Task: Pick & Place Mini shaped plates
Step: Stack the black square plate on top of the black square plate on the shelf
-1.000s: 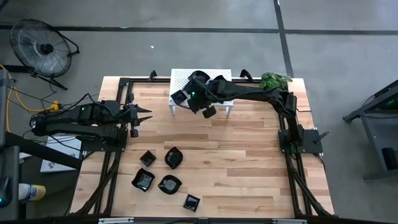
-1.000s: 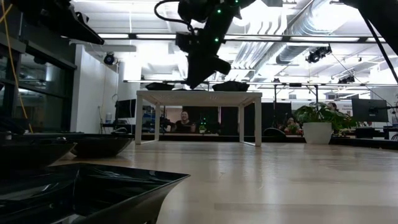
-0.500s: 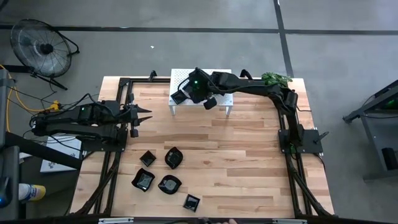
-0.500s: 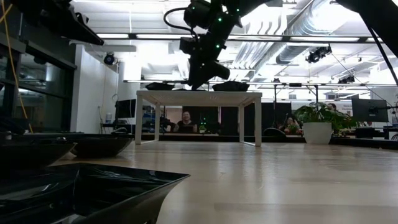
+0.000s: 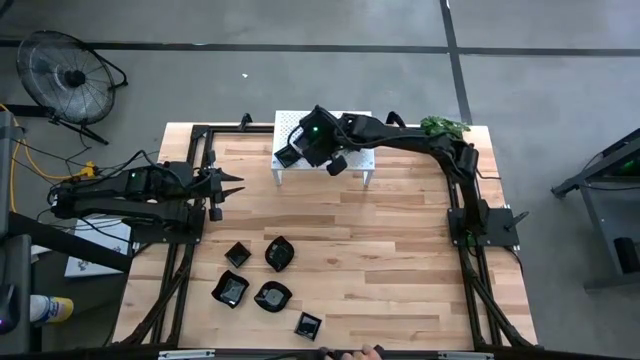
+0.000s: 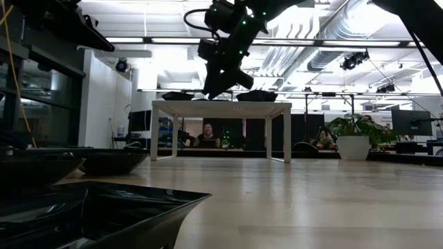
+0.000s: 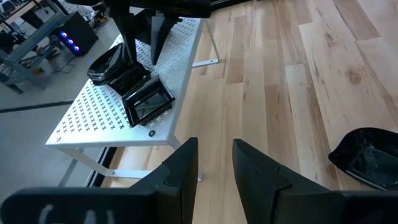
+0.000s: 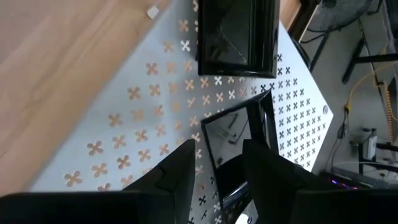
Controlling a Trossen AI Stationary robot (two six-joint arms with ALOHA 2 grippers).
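The white perforated stand (image 5: 355, 122) is at the table's far middle, with black mini plates (image 5: 288, 156) on its left near corner. My right gripper (image 8: 217, 155) reaches over that corner, slanting down toward the table's left, open. The rim of a square plate (image 8: 239, 134) shows in its gap. Another square plate (image 8: 236, 34) lies flat on the stand just beyond. Several more plates (image 5: 272, 296) rest on the wood at the near left. My left gripper (image 7: 215, 162) hangs open and empty over the table's left side. My right gripper has one finger (image 8: 267, 171) over the square plate's hollow and the other finger (image 8: 180, 171) outside its rim (image 8: 210, 149), coming from above and from the table's right. I cannot tell whether either finger touches the plate.
A rounded plate (image 7: 112, 62) and a square one (image 7: 148, 102) sit on the stand close to my right gripper's fingers. A potted plant (image 5: 443, 128) is at the far right corner. The wood between the stand and the near-left plates is bare. People sit in the room beyond the table.
My right gripper has gone from the stand's near edge toward the table's far edge, over the stand's left near corner, rolling its wrist on the way. The plates on the stand and on the wood have kept their places.
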